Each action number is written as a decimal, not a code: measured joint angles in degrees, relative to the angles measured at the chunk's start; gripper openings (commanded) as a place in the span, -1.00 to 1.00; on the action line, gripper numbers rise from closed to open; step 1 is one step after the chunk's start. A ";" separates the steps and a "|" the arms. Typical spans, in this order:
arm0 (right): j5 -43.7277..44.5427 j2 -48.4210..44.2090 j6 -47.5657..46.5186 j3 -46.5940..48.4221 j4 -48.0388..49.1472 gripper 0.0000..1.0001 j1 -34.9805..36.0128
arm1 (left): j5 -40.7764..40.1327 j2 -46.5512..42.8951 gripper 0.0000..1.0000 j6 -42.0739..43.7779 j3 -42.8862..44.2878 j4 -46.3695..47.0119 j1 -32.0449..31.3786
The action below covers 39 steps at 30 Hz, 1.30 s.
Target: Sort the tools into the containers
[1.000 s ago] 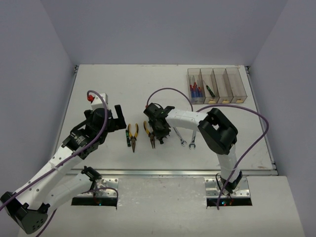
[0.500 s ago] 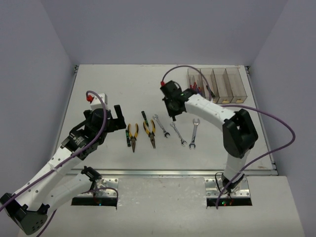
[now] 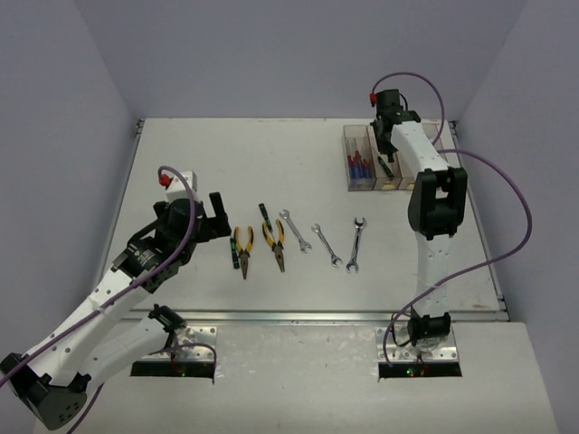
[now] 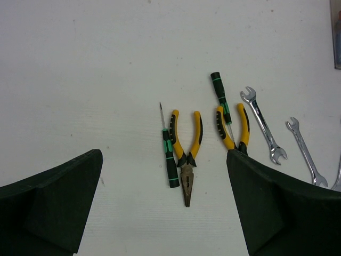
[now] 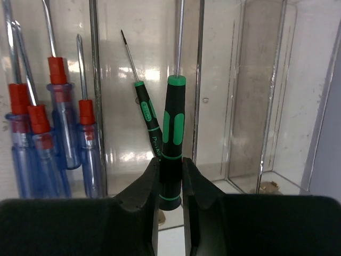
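Second pliers point(image 4: 244, 128) — nose hidden; third wrench point(image 4: 337, 178) — cut off by the edge.

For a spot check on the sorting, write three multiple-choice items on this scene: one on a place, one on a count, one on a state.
1. Which of the bins holds the blue/red screwdrivers? A the leftmost; B the second from the left; C the rightmost.
2. How many wrenches lie on the table? A one; B three; C five.
3. The right gripper is: A open and empty; B shut on a wrench; C shut on a green/black screwdriver.

1 A, their red collars show in the end bin on the left.
2 B, three silver ones lie side by side right of the pliers.
3 C, it pinches the handle's lower end.
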 measured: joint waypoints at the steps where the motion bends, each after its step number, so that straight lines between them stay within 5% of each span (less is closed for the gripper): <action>1: -0.01 1.41 -1.04 1.09 -0.67 -0.45 -0.17 | 0.00 0.19 1.00 0.00 0.00 0.00 0.00; 6: -0.78 4.68 -3.87 2.35 -3.23 0.23 0.27 | -0.72 1.92 1.00 -0.21 0.00 -0.14 0.00; 14: -5.17 -2.55 1.40 -2.41 -6.98 0.23 0.70 | 3.40 10.25 0.96 -4.84 4.28 -2.03 0.00; 18: -13.96 -19.27 7.23 -18.31 -4.69 0.23 2.29 | 6.73 18.25 0.77 -8.46 4.95 1.96 0.00; 21: -17.53 -30.57 10.45 -29.26 -3.01 0.23 7.25 | 7.08 28.72 0.25 -10.36 8.97 4.14 0.00; 26: -25.15 -41.22 15.10 -46.34 3.34 0.22 14.70 | 5.81 46.60 0.20 -12.93 17.13 6.39 0.00; 34: -28.93 -49.91 18.73 -61.14 5.31 0.22 14.35 | 2.95 64.75 0.17 -16.49 28.94 7.23 0.18; 39: -29.77 -54.42 18.39 -62.03 5.95 0.22 14.35 | 3.25 70.68 -0.26 -17.52 31.18 7.88 0.37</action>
